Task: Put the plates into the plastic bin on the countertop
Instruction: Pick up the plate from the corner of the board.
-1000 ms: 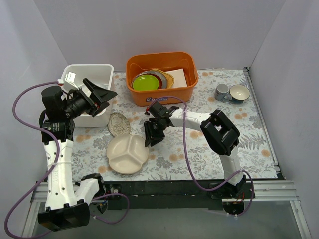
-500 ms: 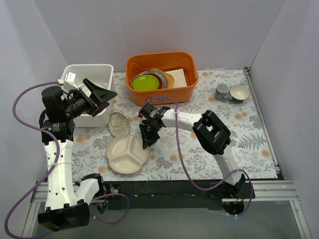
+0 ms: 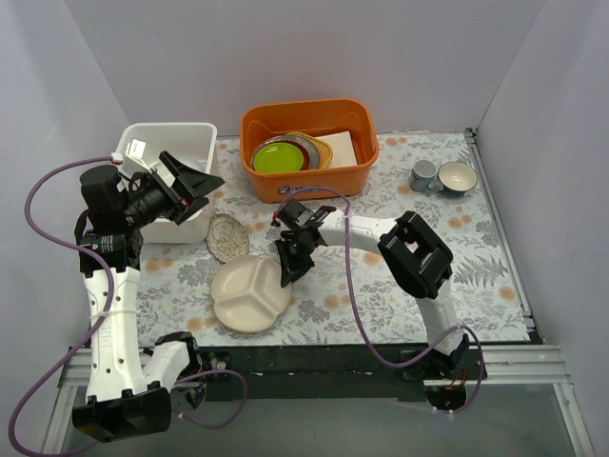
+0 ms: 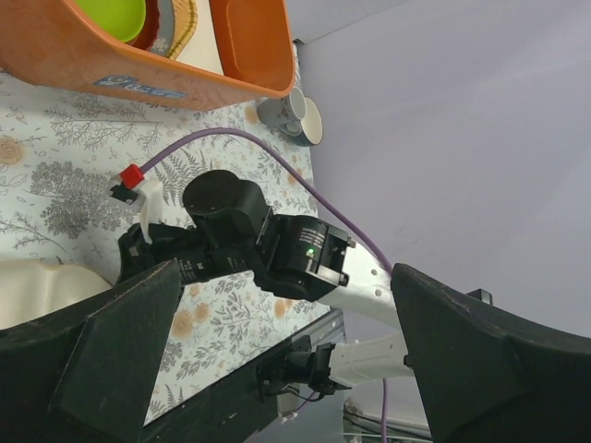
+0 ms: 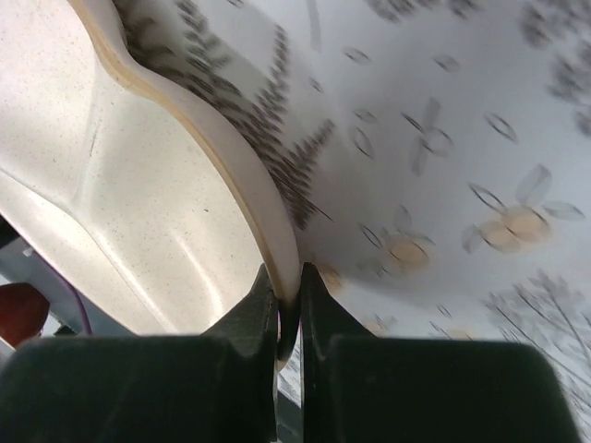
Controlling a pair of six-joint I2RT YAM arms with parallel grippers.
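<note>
pinching the thin rim of the cream plate (image 5: 138,185), the right gripper (image 5: 288,309) has its two fingers almost together, with only the plate's edge between them. the wrist view shows just one part of the plate. the rest runs off the picture, and the fingertips hide the spot they press on. a dark shadow lies on the counter under that rim, but i cannot tell if the rim is lifted. from above, the right gripper (image 3: 288,273) is small and dark, so the pinch is hard to see there.

seen from above, the cream plate (image 3: 249,295) is roundish with a wavy edge and three dips in it. it sits near the front edge of the countertop (image 3: 476,257), a bit left of the middle, and the gripper is at its right side.

just behind it the speckled plate (image 3: 226,236) lies flat, close to the white bin (image 3: 164,127). the bin stands at the back left corner. the left arm covers part of it, so its inside is hard to see.

the left gripper (image 3: 202,181) hangs by the bin's front right corner, its fingers (image 4: 120,351) spread wide with nothing in them.

the orange tub (image 3: 304,107) at the back edge holds a green plate (image 3: 279,157) with more plates mostly hidden behind it. two cups (image 3: 442,177) stand near the back right corner.
</note>
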